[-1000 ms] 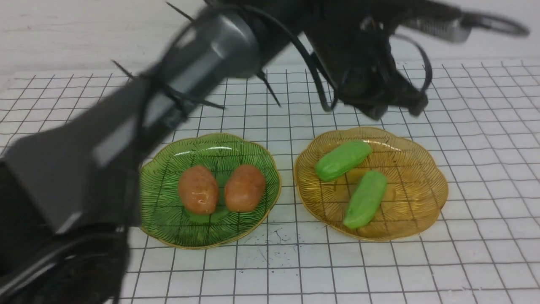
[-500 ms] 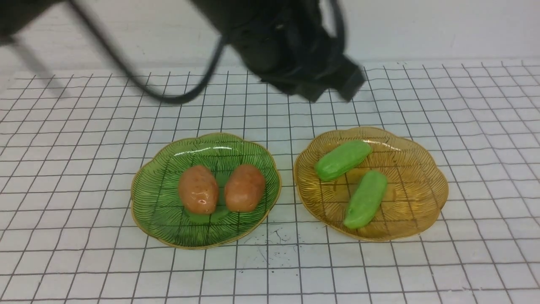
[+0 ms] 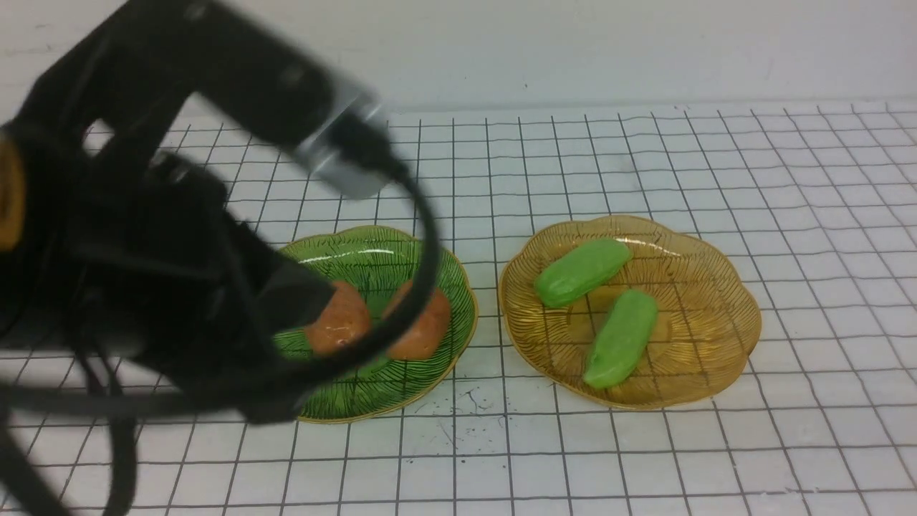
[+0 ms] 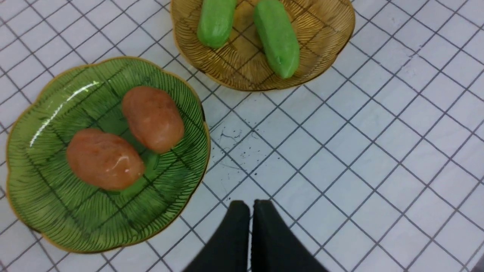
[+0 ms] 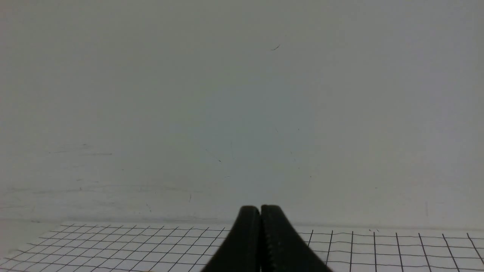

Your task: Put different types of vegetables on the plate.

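Two orange-brown potatoes [image 3: 430, 326] [image 3: 338, 324] lie side by side on the green plate [image 3: 372, 251]. Both light-green cucumber pieces [image 3: 582, 271] [image 3: 620, 338] lie on the amber plate [image 3: 702, 308]. My left arm [image 3: 143, 272] is a dark blur in front of the green plate's left half. In the left wrist view my left gripper [image 4: 251, 204] is shut and empty above bare mat, apart from the potatoes [image 4: 153, 119] [image 4: 104, 158] and the cucumbers [image 4: 216, 20] [image 4: 277, 37]. My right gripper [image 5: 260, 208] is shut and empty, facing the wall.
A white mat with a black grid [image 3: 645, 451] covers the table. A pale wall [image 3: 573, 50] rises behind its far edge. The two plates stand close together with a narrow gap between them.
My left arm has swung back from above the amber plate, across the far middle, to the near left. It now hides part of the green plate. The vegetables have not moved.
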`<state>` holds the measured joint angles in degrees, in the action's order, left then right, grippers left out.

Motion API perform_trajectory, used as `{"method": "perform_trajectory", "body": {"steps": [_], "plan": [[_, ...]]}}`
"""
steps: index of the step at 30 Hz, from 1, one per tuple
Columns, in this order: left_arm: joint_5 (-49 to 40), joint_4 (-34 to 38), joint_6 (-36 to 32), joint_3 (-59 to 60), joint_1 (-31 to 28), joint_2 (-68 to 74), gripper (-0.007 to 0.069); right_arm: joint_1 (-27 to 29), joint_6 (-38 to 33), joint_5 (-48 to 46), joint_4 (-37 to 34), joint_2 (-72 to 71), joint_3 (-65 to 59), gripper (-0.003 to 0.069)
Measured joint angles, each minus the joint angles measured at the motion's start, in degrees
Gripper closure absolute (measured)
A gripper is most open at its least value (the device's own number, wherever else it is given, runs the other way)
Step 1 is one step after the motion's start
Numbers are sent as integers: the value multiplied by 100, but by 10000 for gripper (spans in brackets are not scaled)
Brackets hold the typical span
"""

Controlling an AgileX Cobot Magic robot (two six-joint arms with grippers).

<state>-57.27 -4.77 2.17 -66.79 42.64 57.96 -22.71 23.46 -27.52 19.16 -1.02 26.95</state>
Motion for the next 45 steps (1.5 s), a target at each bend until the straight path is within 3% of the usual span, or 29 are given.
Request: {"method": "perform_trajectory", "body": {"steps": [10, 17, 28, 35, 41, 45], "plan": [[1312, -1769, 2035, 1818, 0, -1495, 632, 0, 0, 0, 0, 0, 0, 674], [1231, -2027, 2726, 1995, 0, -2088, 632, 0, 0, 0, 0, 0, 0, 674], [1163, -2069, 2768, 1995, 0, -2225, 632, 0, 0, 2, 0, 0, 0, 674], [734, -1719, 2538, 1995, 0, -2592, 632, 0, 0, 2, 0, 0, 0, 674], [681, -1325, 1867, 2116, -34, -3288, 632, 0, 0, 2, 0, 0, 0, 674], [850, -991, 1393, 2679, -374, -3966, 632, 0, 0, 2, 0, 0, 0, 674]]}}
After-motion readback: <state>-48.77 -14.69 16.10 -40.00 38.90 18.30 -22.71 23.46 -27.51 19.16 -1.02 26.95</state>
